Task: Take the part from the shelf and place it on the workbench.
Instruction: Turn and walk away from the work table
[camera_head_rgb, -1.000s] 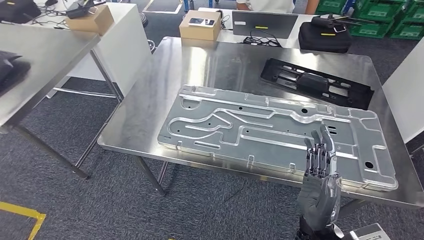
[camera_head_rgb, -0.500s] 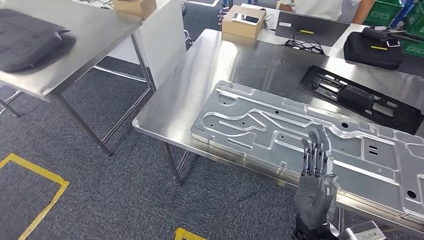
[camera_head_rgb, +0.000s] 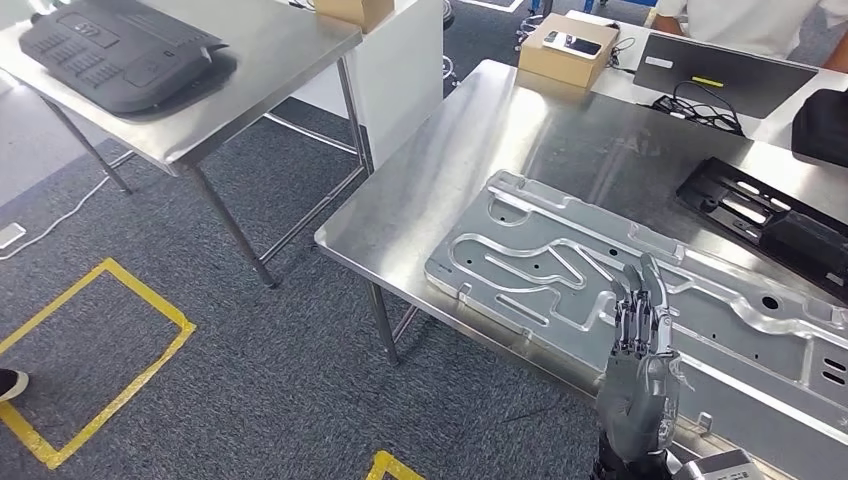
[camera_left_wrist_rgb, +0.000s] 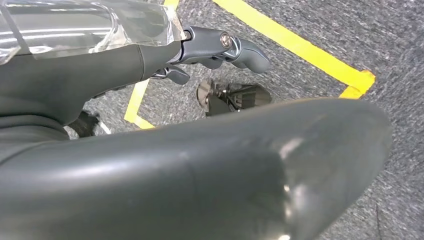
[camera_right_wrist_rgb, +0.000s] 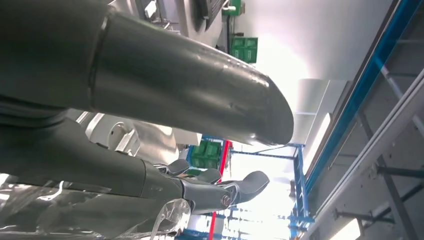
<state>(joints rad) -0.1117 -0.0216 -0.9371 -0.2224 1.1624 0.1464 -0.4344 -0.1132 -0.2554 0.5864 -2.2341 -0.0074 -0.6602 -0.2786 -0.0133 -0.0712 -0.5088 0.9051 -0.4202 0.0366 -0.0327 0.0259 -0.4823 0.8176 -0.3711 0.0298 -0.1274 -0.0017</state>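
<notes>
A black ribbed plastic part (camera_head_rgb: 120, 50) lies on the steel table (camera_head_rgb: 270, 60) at the far left. My right hand (camera_head_rgb: 638, 350) is raised in front of the workbench (camera_head_rgb: 440, 160) with its fingers straight, apart and pointing up, holding nothing. It stands before the large silver stamped plate (camera_head_rgb: 540, 260) on that bench. The right wrist view shows the same right hand (camera_right_wrist_rgb: 215, 187) empty against the ceiling. My left hand (camera_left_wrist_rgb: 220, 47) hangs over the grey carpet, thumb stretched out and nothing in it.
A second black part (camera_head_rgb: 790, 225) lies at the workbench's right edge. A cardboard box (camera_head_rgb: 565, 50) and a laptop (camera_head_rgb: 725, 70) sit behind it, with a person beyond. Yellow floor tape (camera_head_rgb: 100, 350) marks the carpet at left.
The camera has swung left: the workbench slid right in the picture and the left table with its black part came fully into view. My right hand kept its raised pose.
</notes>
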